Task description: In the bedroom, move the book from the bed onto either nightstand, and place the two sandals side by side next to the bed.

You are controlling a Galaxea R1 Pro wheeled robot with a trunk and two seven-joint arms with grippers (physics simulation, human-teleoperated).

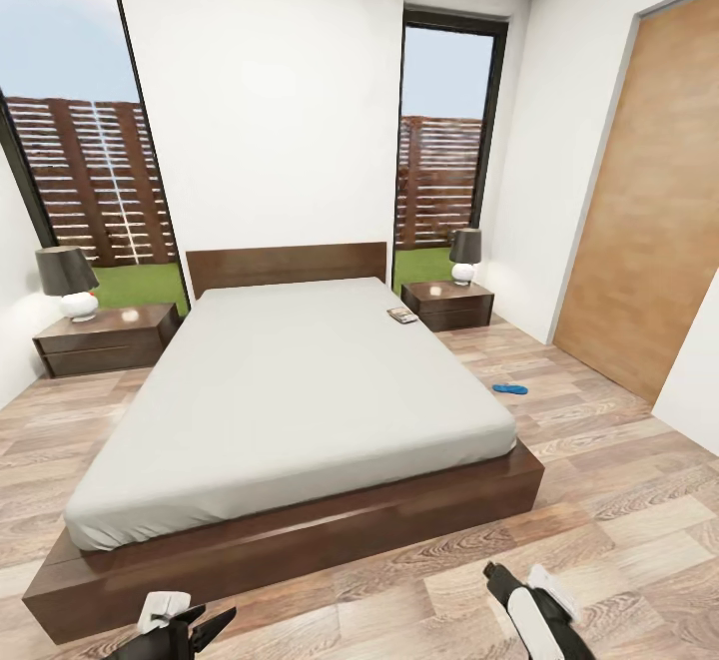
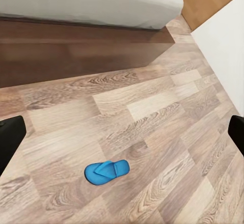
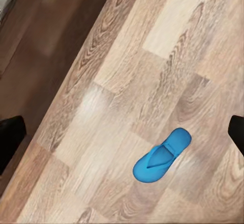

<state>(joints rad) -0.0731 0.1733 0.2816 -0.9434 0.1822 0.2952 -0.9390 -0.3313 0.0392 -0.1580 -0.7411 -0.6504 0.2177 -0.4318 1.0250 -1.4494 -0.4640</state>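
From the head camera the book (image 1: 402, 316) lies on the bed (image 1: 300, 380) near the right nightstand (image 1: 448, 305) and one sandal (image 1: 509, 388) lies on the floor (image 1: 619, 500) to its right, while each wrist camera shows a blue sandal (image 2: 107, 171) (image 3: 161, 154) on planks between an empty left pincer (image 2: 122, 132) and right pincer (image 3: 122, 135), both spread apart.

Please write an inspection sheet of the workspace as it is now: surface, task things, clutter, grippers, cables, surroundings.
Surface: wood-plank floor; bed with plain grey mattress.
Task things: book lies on the mattress at its right edge, near the headboard. One sandal is on the floor to the right of the bed, apart from it. A blue sandal also shows on the planks in each wrist view; whether these are the same one or two I cannot tell.
Nightstands: left nightstand and right nightstand, each carrying a lamp.
Clutter: nothing seen.
Grippers: left gripper open, empty; right gripper empty, fingers apart in its wrist view.
Cables: nothing seen.
Surroundings: white walls, two tall windows, wooden door at right.
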